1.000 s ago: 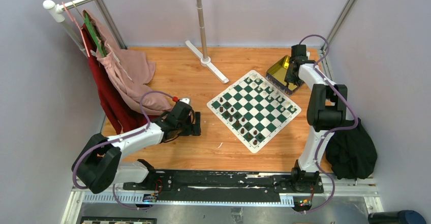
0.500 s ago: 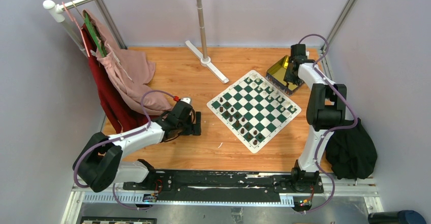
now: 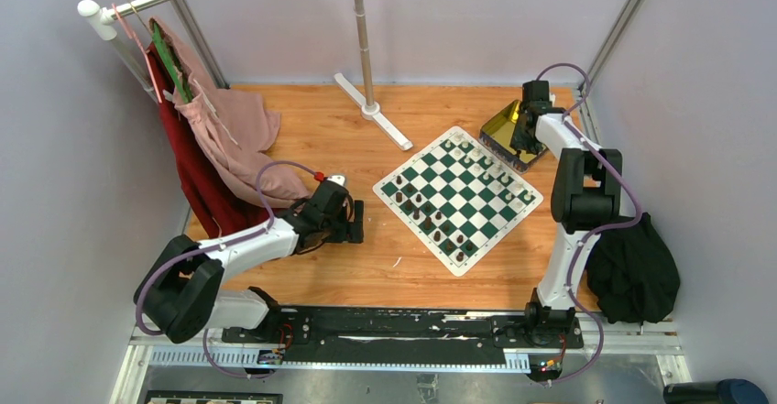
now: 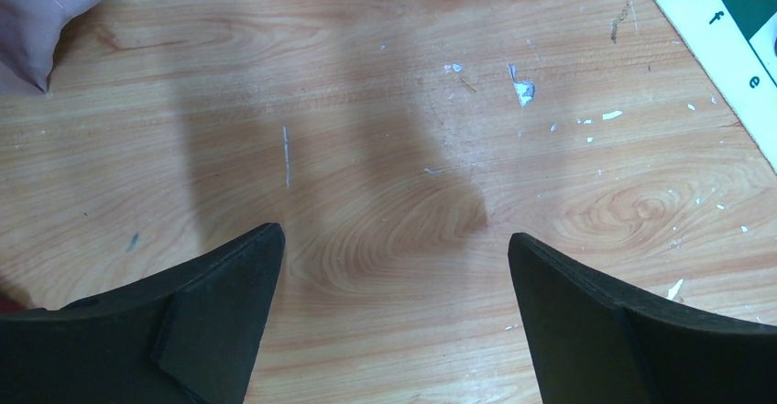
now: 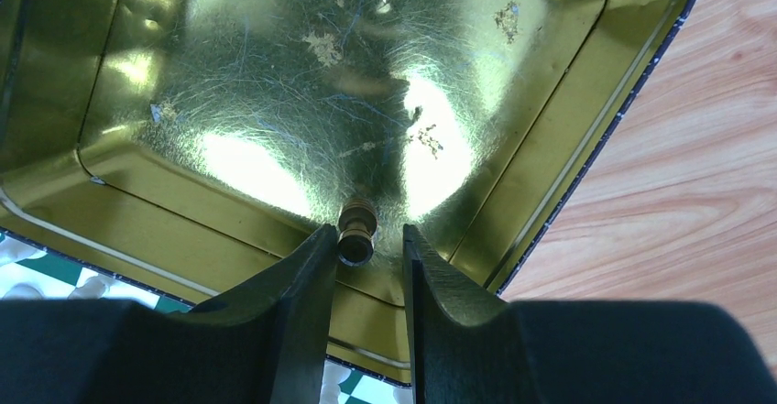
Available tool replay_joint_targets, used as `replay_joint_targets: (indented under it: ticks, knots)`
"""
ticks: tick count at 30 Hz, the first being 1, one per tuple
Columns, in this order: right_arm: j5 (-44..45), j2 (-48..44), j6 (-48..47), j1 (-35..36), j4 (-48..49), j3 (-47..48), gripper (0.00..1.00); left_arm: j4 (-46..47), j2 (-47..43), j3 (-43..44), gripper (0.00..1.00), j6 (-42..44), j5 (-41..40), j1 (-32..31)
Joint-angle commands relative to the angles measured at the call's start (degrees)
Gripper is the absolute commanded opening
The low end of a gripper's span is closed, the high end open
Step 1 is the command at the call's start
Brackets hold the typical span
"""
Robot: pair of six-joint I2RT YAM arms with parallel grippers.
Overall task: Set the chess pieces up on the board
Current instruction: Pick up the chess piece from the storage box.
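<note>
Right gripper [image 5: 365, 232] down inside the gold tin [image 5: 302, 102], at the near wall. Claw narrowed to a slim gap with one dark brown chess piece [image 5: 357, 230] between the fingertips. The left finger looks to touch it and a sliver of daylight shows on the other side, so I cannot tell whether it is actually clamped or only flanked. The piece's base is hidden by the fingers.

From the top camera the tin [image 3: 504, 129] sits at the far right corner of the board [image 3: 469, 195], touching or just overlapping its edge (a strip of green and white checks shows under the tin in the right wrist view).

On the board, dark pieces [image 3: 431, 221] stand in a loose line along the near-left side and white pieces [image 3: 486, 161] along the far-right side. Middle squares are bare.

Left gripper [image 4: 392, 236] has its claw spread wide, nothing between the fingers, low over bare wood table [image 4: 385, 147] just left of the board's near-left edge [image 4: 733, 19]. A corner of pink cloth [image 4: 37, 10] lies at its other side.

Pink and red garments [image 3: 220, 147] hang from a rack at far left. A black bundle [image 3: 632, 276] sits by the right arm.
</note>
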Motion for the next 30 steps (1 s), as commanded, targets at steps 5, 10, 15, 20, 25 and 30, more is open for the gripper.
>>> replay_joint_targets:
  ticks: [5, 10, 15, 20, 25, 30]
  knots:
    - [-1.09, 2.1, 1.13, 0.53, -2.16, 1.15, 0.35, 0.4, 1.79, 0.7, 1.0, 0.47, 0.08, -0.22]
    - [-1.19, 2.29, 1.22, 0.52, -2.11, 1.02, 0.33, 0.46, 2.18, 0.86, 1.0, 0.58, 0.08, -0.23]
    - [-1.28, 2.51, 1.21, 0.53, -2.16, 1.19, 0.24, 0.34, 2.31, 1.09, 1.0, 0.88, -0.01, -0.22]
    - [-0.85, 2.03, 0.97, 0.56, -2.18, 1.3, 0.05, 0.3, 2.53, 1.48, 1.0, 1.16, -0.09, -0.22]
    - [-0.23, 1.2, 0.56, 0.48, -2.38, 2.35, 0.0, 0.13, 2.6, 1.93, 1.0, 1.6, -0.1, -0.27]
    - [0.67, 0.13, 0.56, 0.52, -2.36, 3.5, 0.0, -0.01, 2.31, 1.97, 1.0, 1.89, -0.26, -0.28]
